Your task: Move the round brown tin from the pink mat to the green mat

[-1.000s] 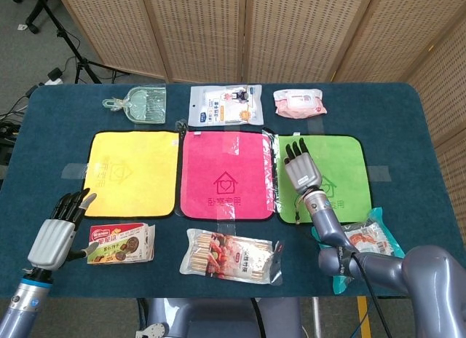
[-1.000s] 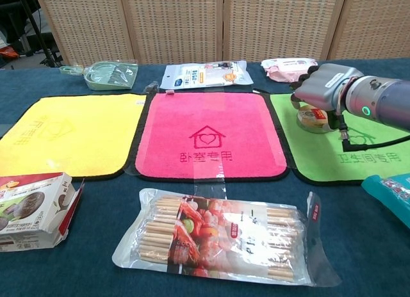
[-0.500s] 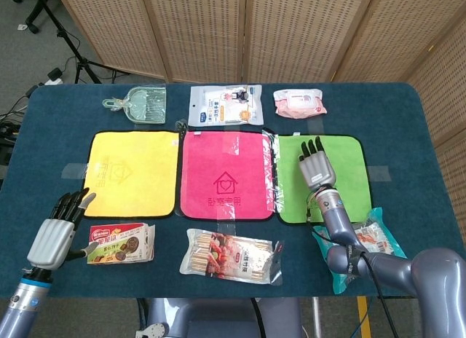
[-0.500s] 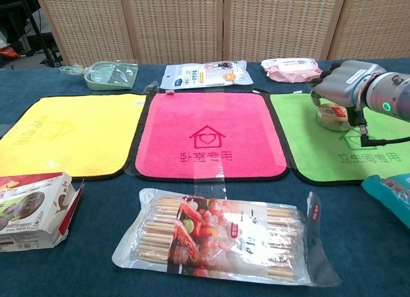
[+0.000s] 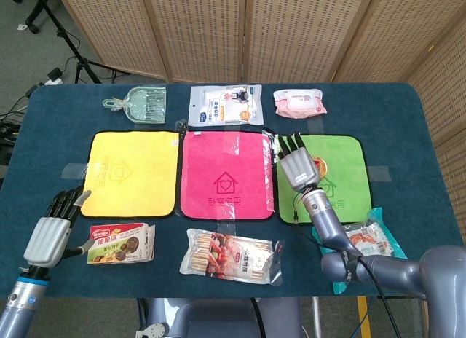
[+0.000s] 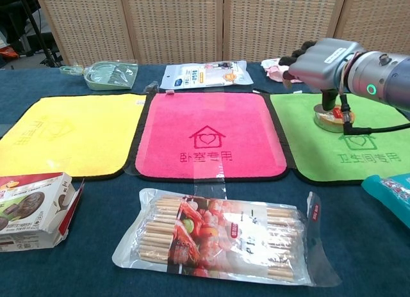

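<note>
The round brown tin (image 6: pixel 333 118) sits flat on the green mat (image 6: pixel 365 156), in its upper left part. In the head view only an edge of the tin (image 5: pixel 322 165) shows beside my right hand (image 5: pixel 296 167). My right hand (image 6: pixel 318 61) hovers just above and left of the tin with fingers stretched out, holding nothing. The pink mat (image 5: pixel 227 174) is bare. My left hand (image 5: pixel 51 232) rests open near the table's front left, beside a snack box (image 5: pixel 120 243).
A yellow mat (image 5: pixel 135 170) lies left of the pink one. A pack of wooden sticks (image 6: pixel 224 236) lies in front. A teal packet (image 5: pixel 364 243) sits front right. A green dustpan (image 5: pixel 138 105), white pouch (image 5: pixel 224 105) and pink wipes (image 5: pixel 298 103) line the back.
My right hand set the tin further right on the green mat, then let go, rose and shifted back left. The tin stays put. The left hand barely moved.
</note>
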